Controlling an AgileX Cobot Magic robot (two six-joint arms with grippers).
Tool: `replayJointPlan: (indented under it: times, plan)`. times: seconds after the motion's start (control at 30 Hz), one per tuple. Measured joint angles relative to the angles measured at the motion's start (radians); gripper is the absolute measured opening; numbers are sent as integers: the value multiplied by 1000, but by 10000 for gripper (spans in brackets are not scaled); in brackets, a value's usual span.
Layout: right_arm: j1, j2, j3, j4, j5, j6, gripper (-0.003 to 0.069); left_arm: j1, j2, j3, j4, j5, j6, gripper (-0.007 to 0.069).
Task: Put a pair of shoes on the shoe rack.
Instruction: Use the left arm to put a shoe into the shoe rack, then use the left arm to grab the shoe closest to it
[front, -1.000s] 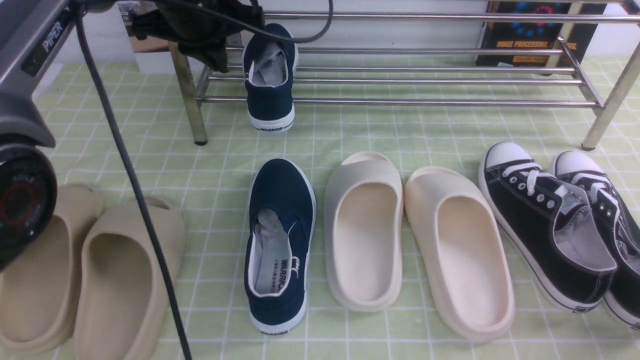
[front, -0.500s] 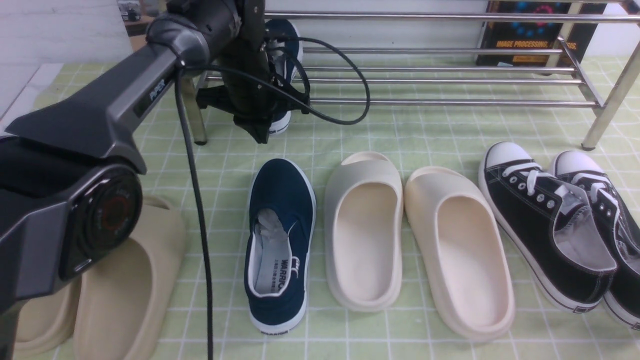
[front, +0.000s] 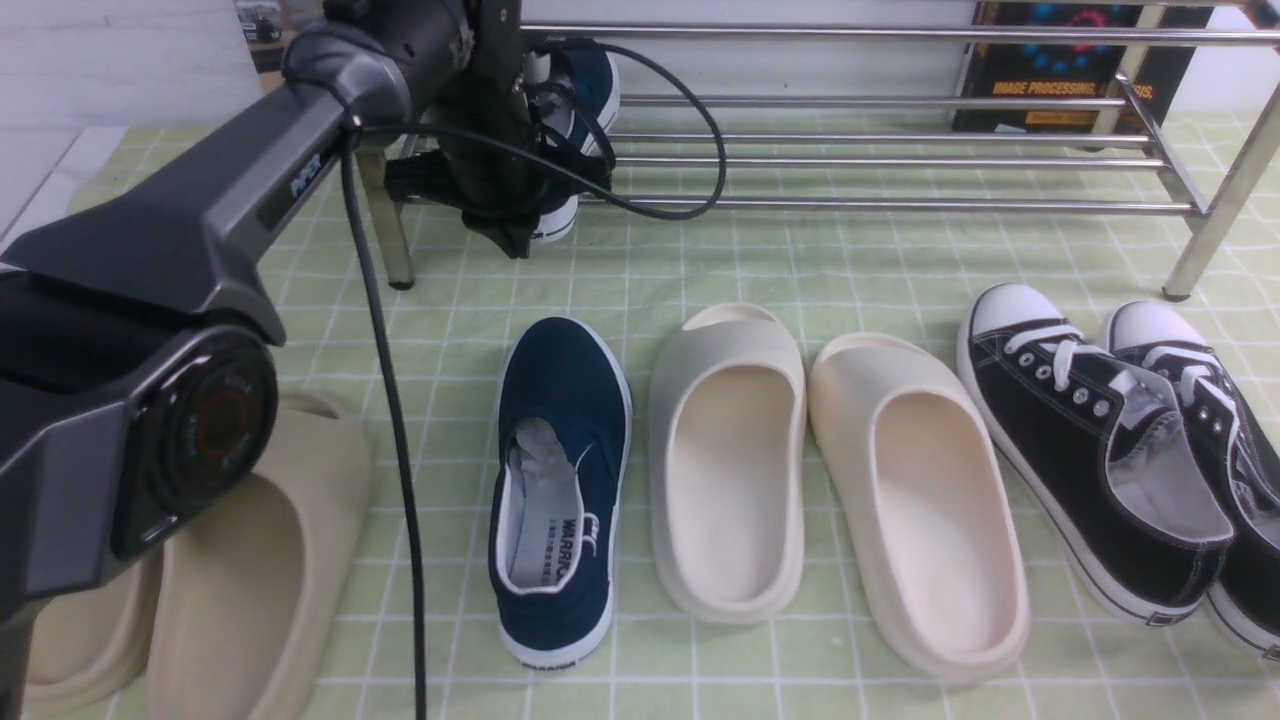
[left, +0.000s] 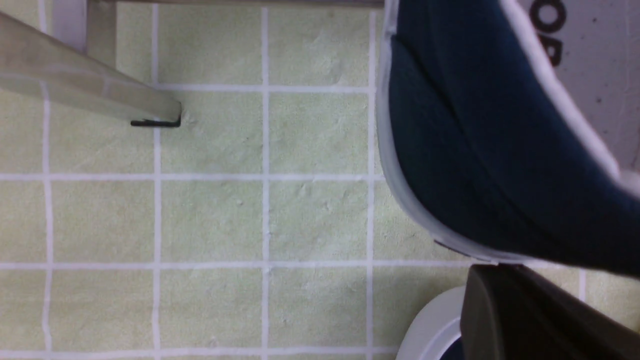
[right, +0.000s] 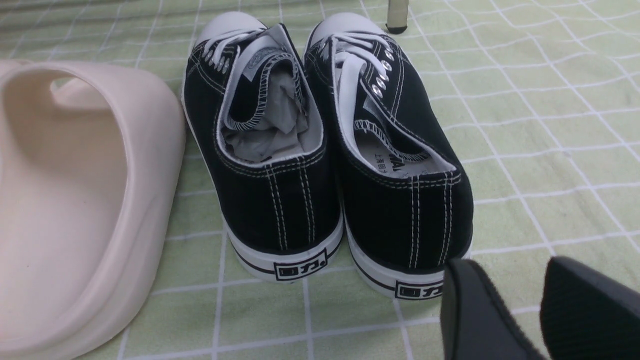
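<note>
One navy shoe (front: 590, 75) of the pair lies on the left end of the chrome shoe rack (front: 860, 205), its heel overhanging the front rod. My left gripper (front: 510, 235) hangs at that heel, shut, with nothing held. In the left wrist view its dark fingertips (left: 492, 272) touch the white sole of this shoe (left: 475, 150). The other navy shoe (front: 560, 490) rests on the checked cloth in front of the rack, toe towards it. My right gripper (right: 507, 270) is open and empty, low over the cloth behind the black sneakers.
Two cream slides (front: 725, 460) (front: 920, 500) lie right of the navy shoe, and beige slides (front: 250, 560) to its left under my left arm. Black lace-up sneakers (front: 1100, 450) (right: 265, 150) sit at the right. A dark box (front: 1060, 70) stands behind the rack.
My left arm has swung down from above to the heel of the shoe on the rack. That shoe has slid a little deeper, its toe turned slightly right.
</note>
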Motion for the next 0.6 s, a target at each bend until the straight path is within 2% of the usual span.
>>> replayJointPlan:
  times: [0.17, 0.37, 0.6]
  plan:
    - [0, 0, 0, 0, 0, 0, 245, 0, -3, 0, 7, 18, 5, -13]
    - [0, 0, 0, 0, 0, 0, 245, 0, -91, 0, 9, 89, 67, -13]
    - [0, 0, 0, 0, 0, 0, 246, 0, -376, 0, -26, 102, 112, -13]
